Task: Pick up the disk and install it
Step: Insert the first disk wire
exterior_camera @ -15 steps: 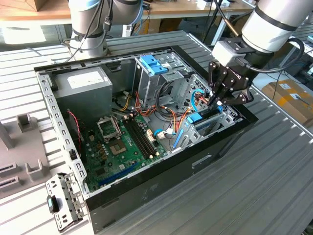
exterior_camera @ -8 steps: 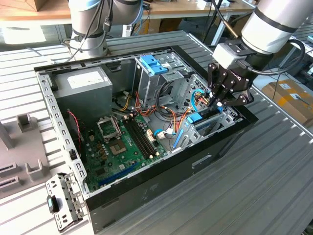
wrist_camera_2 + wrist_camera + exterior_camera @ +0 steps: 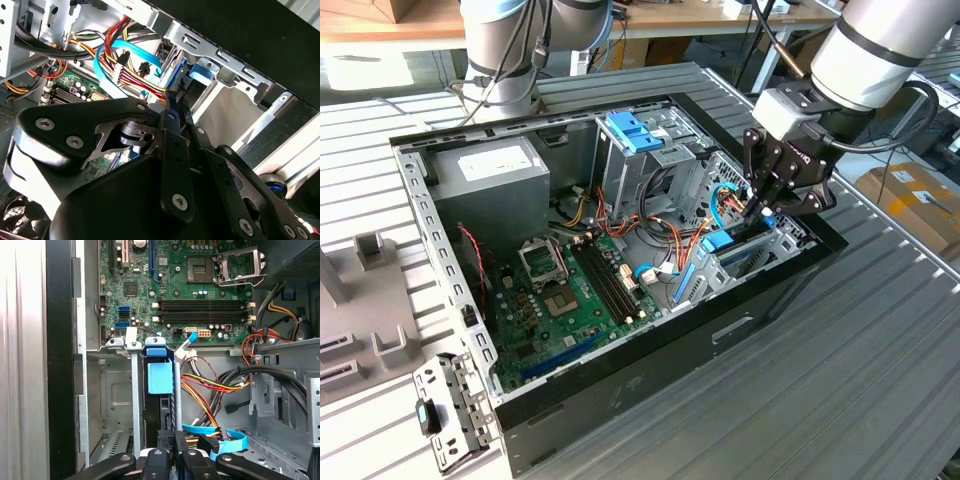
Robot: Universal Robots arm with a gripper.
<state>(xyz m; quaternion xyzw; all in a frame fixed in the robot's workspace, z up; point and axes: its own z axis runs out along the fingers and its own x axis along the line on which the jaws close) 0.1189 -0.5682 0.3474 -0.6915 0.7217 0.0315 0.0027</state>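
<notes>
Open computer case (image 3: 650,350) lies on slatted metal table (image 3: 880,330). Disk (image 3: 160,390) stands on edge inside drive cage (image 3: 131,390) at case's front corner, beside motherboard (image 3: 570,300), blue rail end (with tab) facing up. Gripper (image 3: 760,205) is lowered into case directly over disk; fingers (image 3: 165,460) are drawn nearly together, pinching disk's upper edge. Coloured cables (image 3: 215,385) run just beside cage. Grey power supply (image 3: 490,180) sits at case's far corner, well apart from disk.

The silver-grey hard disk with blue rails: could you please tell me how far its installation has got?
Picked up already: the silver-grey metal disk with blue plastic rails stands on edge, low in the grey metal drive bay of the open black computer case. In hand: the black claw sits at its upper end, fingers closed together. Whether it is fully seated cannot be judged.
</notes>
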